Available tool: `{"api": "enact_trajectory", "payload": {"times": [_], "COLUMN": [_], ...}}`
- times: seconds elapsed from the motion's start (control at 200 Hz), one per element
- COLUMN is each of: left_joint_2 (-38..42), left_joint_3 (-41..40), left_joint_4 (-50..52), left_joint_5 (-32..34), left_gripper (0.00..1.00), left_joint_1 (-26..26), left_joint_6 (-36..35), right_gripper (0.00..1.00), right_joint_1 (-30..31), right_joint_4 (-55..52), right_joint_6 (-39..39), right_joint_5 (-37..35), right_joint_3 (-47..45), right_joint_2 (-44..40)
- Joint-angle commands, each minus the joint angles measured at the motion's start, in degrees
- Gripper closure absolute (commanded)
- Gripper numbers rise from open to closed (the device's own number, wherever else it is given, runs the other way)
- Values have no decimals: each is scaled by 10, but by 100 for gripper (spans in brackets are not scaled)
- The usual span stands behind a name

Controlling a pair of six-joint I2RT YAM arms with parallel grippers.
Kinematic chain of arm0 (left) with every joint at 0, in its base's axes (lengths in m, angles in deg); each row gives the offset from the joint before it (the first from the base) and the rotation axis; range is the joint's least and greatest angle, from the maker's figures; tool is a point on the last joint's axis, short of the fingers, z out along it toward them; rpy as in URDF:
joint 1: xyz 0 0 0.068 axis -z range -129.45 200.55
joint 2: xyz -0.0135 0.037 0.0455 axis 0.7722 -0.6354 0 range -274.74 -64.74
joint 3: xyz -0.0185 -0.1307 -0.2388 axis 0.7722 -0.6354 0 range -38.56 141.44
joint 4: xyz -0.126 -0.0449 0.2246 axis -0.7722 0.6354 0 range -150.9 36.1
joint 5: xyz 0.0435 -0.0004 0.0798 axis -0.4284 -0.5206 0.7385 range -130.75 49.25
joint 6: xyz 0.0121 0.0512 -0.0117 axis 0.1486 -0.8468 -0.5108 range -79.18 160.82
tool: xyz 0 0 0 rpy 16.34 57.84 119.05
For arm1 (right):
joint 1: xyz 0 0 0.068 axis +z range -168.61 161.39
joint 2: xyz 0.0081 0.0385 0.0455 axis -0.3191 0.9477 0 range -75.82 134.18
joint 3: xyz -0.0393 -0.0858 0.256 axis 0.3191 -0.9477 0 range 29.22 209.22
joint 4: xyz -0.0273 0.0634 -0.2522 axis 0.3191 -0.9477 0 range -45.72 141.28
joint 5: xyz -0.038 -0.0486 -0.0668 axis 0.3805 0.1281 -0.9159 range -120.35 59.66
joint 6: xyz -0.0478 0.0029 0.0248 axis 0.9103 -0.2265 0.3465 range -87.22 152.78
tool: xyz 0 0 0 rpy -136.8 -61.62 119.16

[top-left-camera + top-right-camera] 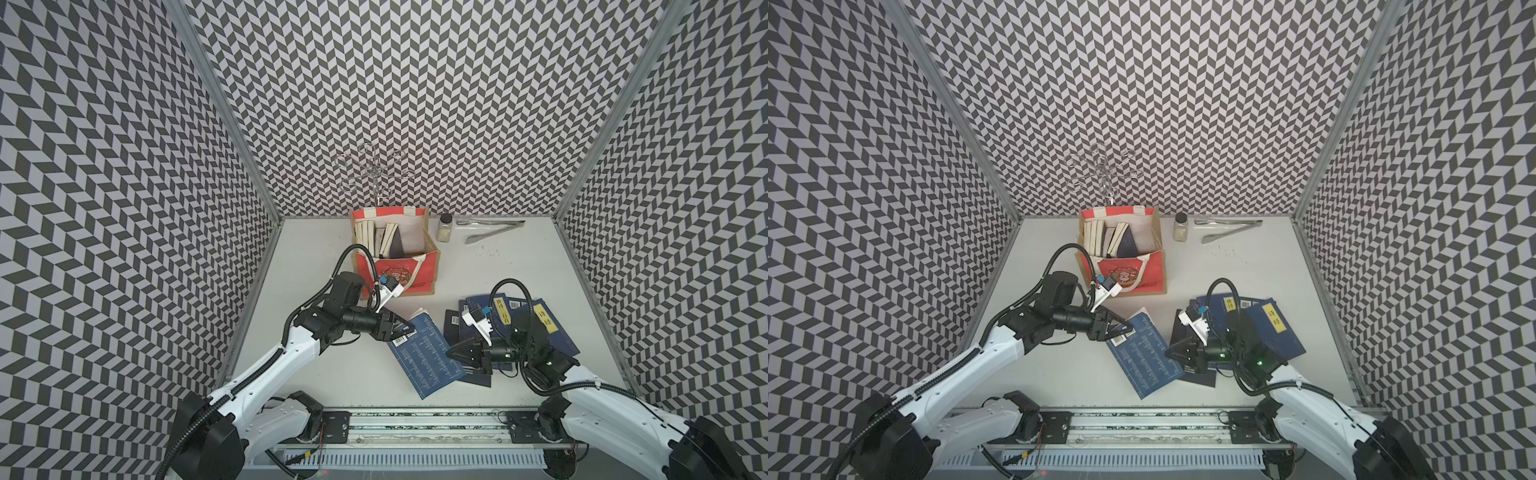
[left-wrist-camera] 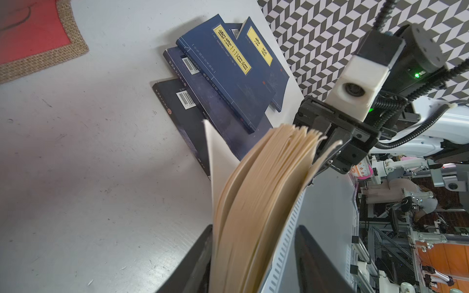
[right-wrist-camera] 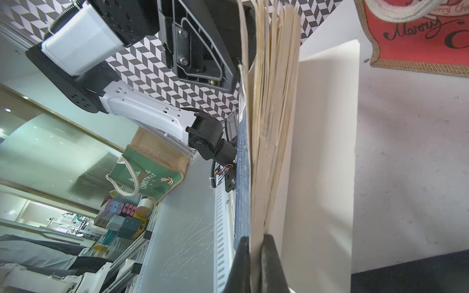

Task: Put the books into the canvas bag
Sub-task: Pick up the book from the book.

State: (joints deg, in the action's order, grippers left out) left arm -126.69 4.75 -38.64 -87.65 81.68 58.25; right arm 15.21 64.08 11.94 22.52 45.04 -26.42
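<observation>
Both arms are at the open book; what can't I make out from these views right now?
1. Book count in the canvas bag: top views, walls hide them, too small.
2. Stack of navy books: top views, right arm covers part.
3. Left gripper: left wrist view, fanned pages of the open navy book hide jaw contact.
4. Right gripper: right wrist view, picture edge cuts off what the shut jaws pinch.

Paper, jute, scuffed tabletop
Navy book point(image 2: 253, 203): matt cream paper pages; canvas bag point(image 2: 38, 38): red cloth, rough jute edging; table point(image 2: 101, 152): matt, scratched.
</observation>
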Motion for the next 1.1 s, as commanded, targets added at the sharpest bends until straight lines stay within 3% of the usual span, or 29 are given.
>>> {"api": "enact_trajectory", "payload": {"times": [0.0,0.18,0.371,0.466,0.566,0.656,0.751,0.891,1.092], "left_joint_2": [-5,-10,-17,-12,-6,-4,-3,-13,-64], "left_joint_3": [23,33,47,62,88,128,177,265,430], "left_joint_4": [9,16,27,44,65,84,102,140,167], "left_joint_5": [-7,-1,7,35,63,74,87,129,214], "left_gripper": [51,69,99,100,100,100,100,100,100], "left_joint_1": [15,15,16,15,9,6,6,4,-8], "left_joint_6": [-14,-19,-27,-33,-37,-44,-46,-58,-54], "right_gripper": [100,100,100,99,82,42,17,0,1], "right_joint_1": [-1,-1,-1,-2,-3,-5,-13,-52,-83], "right_joint_4": [48,40,18,2,-10,-34,-53,-52,-73], "right_joint_6": [17,25,40,47,41,34,24,8,25], "right_joint_5": [10,8,-5,-23,-62,-125,-205,-259,-289], "right_joint_3": [37,53,73,79,83,91,96,92,117], "right_joint_2": [-4,6,29,33,33,27,8,-27,-43]}}
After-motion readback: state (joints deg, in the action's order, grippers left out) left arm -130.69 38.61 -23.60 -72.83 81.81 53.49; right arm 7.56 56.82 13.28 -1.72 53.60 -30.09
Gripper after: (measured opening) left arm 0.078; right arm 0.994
